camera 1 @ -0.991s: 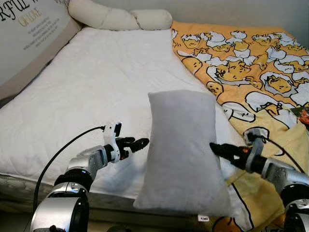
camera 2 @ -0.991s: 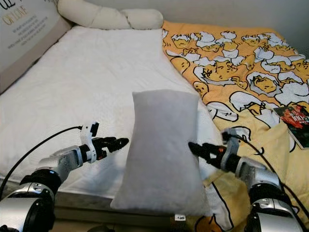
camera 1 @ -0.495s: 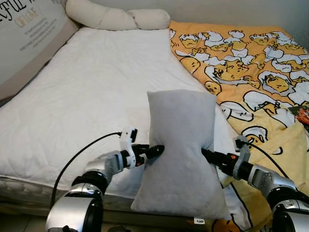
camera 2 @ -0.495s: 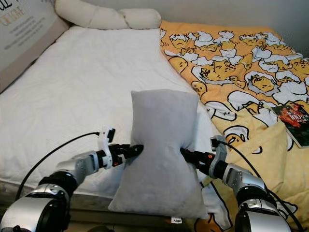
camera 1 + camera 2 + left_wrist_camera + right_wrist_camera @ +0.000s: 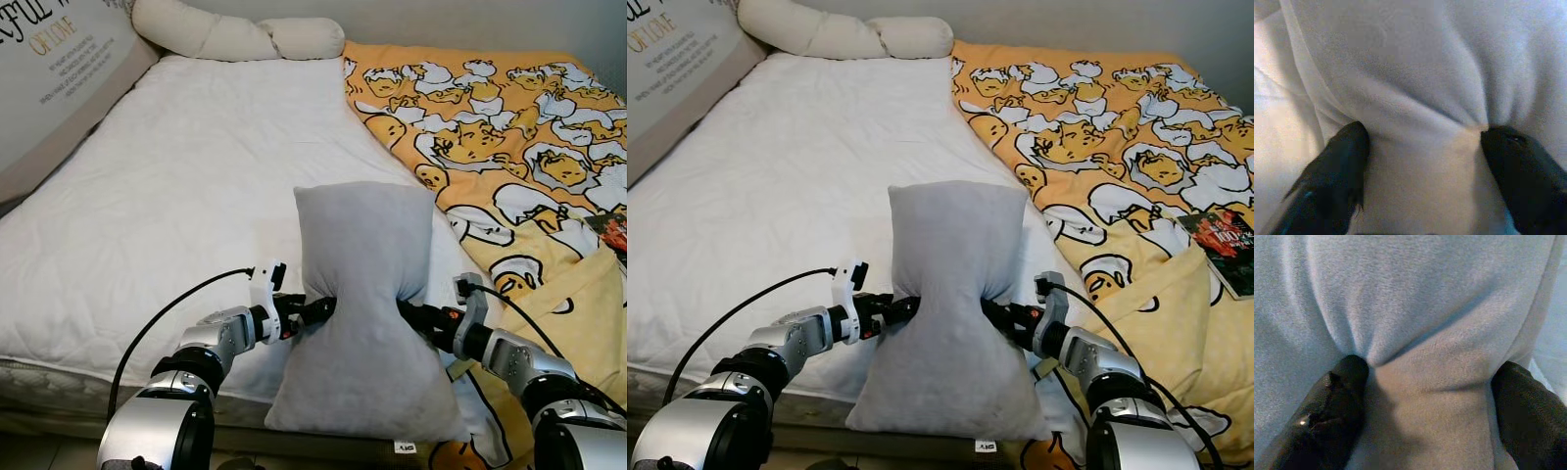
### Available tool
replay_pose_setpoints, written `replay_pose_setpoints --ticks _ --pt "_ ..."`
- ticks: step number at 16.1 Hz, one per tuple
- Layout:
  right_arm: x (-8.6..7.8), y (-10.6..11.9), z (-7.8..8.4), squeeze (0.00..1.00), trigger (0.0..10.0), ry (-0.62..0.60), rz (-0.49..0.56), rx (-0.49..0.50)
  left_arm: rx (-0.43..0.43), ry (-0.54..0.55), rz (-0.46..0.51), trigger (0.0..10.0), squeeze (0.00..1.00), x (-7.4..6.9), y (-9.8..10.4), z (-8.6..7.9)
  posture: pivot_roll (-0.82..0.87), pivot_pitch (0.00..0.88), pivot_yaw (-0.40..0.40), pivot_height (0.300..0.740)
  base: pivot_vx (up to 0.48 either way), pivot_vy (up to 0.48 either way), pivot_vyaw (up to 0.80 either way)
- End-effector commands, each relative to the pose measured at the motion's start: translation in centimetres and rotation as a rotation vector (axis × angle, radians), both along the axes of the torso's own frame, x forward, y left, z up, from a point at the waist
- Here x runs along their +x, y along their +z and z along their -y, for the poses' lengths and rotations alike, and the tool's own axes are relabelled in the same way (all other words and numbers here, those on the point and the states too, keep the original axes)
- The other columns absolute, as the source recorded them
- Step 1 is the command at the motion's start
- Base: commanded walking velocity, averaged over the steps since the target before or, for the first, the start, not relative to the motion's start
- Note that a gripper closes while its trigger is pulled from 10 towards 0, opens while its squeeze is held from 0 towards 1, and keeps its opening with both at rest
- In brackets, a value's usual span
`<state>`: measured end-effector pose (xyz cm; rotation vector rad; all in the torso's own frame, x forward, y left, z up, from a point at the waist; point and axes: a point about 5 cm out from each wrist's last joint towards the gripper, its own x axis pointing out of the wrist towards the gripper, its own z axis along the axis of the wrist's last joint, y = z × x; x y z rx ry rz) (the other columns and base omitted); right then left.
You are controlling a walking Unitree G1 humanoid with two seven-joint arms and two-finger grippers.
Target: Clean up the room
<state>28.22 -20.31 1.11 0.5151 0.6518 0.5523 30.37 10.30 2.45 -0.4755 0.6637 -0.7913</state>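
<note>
Here the left gripper [image 5: 318,311] and right gripper [image 5: 407,313] press spread fingers into the grey pillow [image 5: 364,304], pinching its waist above the bed [image 5: 176,186].

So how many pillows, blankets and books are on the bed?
Pillows: 3, a soft grey rectangular pillow squeezed between both grippers, a long cream bolster pillow at the head and a large printed cushion at the left.
Blankets: 1, an orange cartoon-print blanket.
Books: 1, a dark red-covered book on the blanket.
Total: 5

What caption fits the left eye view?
Left gripper and right gripper squeeze a grey pillow at the white bed's edge.
</note>
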Motion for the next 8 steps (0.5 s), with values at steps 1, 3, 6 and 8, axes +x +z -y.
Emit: replay_pose_setpoints --ticks 1,3,6,8 --pt "-0.03 -0.43 -1.06 0.0 0.0 0.014 -0.025 -0.007 -0.006 -0.037 -0.007 0.0 0.0 -0.06 0.1 0.82 -0.06 0.0 0.025 0.74 0.0 0.0 0.0" --pt "0.17 -0.35 -1.37 0.0 0.0 0.002 -0.007 0.0 0.013 -0.033 -0.014 0.0 0.0 -0.11 -0.05 0.56 -0.05 0.0 0.024 0.74 0.0 0.0 0.0" --pt "0.4 -0.23 -1.84 0.0 0.0 0.019 0.01 -0.012 0.028 -0.035 0.013 0.0 0.0 0.0 0.06 0.46 -0.05 0.0 0.024 0.74 0.0 0.0 0.0" --pt "0.62 -0.16 -1.89 0.0 0.0 0.009 0.023 -0.039 0.031 -0.025 0.009 0.0 0.0 0.03 0.05 0.4 -0.05 0.0 0.023 0.74 0.0 0.0 0.0"
